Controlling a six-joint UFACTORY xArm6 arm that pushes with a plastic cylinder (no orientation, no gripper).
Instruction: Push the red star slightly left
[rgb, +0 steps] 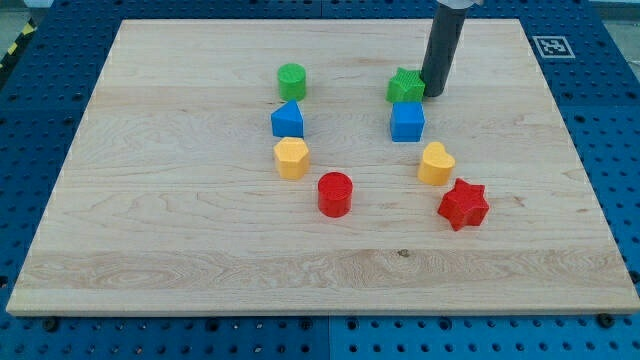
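The red star (463, 204) lies on the wooden board toward the view's lower right. My tip (433, 93) is far above it in the view, at the right side of the green star (405, 86) and touching or almost touching it. A yellow heart-shaped block (436, 163) sits just up and left of the red star. A blue cube (407, 121) sits below the green star.
A green cylinder (292, 80), a blue block (287, 119), a yellow hexagonal block (291, 158) and a red cylinder (335, 193) form a column left of centre. The board's right edge (585, 170) runs right of the red star.
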